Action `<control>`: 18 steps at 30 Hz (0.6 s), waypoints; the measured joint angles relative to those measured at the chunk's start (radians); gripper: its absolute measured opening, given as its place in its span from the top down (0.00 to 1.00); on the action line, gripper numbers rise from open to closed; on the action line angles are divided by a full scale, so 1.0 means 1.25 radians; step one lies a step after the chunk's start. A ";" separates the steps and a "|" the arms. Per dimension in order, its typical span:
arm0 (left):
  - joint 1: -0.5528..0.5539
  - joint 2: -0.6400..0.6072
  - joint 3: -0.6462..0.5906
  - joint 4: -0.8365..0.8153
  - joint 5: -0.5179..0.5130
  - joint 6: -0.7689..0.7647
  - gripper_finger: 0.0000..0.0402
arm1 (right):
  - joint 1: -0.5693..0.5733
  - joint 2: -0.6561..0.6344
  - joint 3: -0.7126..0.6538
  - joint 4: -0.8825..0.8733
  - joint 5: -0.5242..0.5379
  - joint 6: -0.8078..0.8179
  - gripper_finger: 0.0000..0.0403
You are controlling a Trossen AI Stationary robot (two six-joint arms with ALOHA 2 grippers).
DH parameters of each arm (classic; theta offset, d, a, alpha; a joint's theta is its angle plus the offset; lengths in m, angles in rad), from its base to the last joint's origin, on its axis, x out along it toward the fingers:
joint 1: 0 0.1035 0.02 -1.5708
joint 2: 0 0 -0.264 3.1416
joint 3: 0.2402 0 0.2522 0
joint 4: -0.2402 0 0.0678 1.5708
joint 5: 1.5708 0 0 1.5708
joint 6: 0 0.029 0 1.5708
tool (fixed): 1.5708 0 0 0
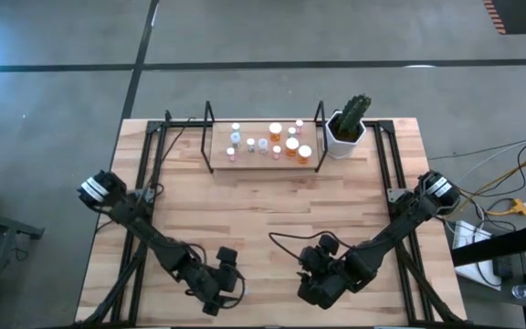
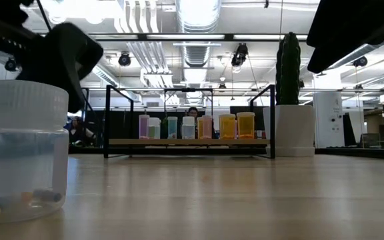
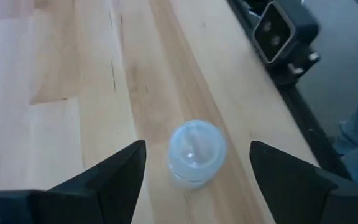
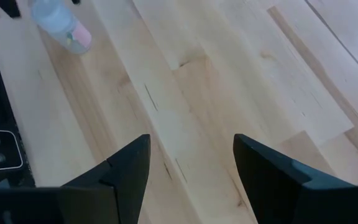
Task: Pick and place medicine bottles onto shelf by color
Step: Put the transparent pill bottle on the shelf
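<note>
**Left wrist view: clear bottle between spread fingers**

Left wrist view shows the left gripper [image 3: 194, 180] released, fingers either side of a clear bottle [image 3: 195, 153] but not touching, near the table's [image 1: 272, 201] near edge. Likely light, rigid, slippery plastic; best pinched round its smooth cylindrical body below the ribbed white cap. Right gripper [image 4: 190, 165] waits open and empty. Far away, the shelf [image 1: 263, 163] of pale wood holds the other bottles.

High view: overhead, straight down, whole table [image 1: 272, 219]. Low view: tabletop level, facing shelf [image 2: 189, 142], clear bottle [image 2: 23, 152] close by lens. Wrist views: angled down at planks; both share that bottle [image 3: 196, 152] [image 4: 62, 26].
</note>
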 joint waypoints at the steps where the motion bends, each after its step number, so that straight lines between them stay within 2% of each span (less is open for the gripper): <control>1: 0.000 0.009 0.001 0.005 -0.001 -0.002 0.33 | 0.001 0.000 0.000 0.000 0.000 0.001 0.46; 4: 0.000 0.022 0.003 0.007 -0.004 -0.023 0.35 | 0.003 0.000 0.000 0.000 0.000 0.008 0.46; 12: 0.000 0.021 0.001 0.024 -0.024 -0.023 0.52 | 0.003 0.000 0.000 0.001 -0.001 0.009 0.46; 18: 0.000 0.042 -0.002 0.045 -0.024 -0.022 0.60 | 0.003 0.000 0.000 0.001 -0.001 0.028 0.46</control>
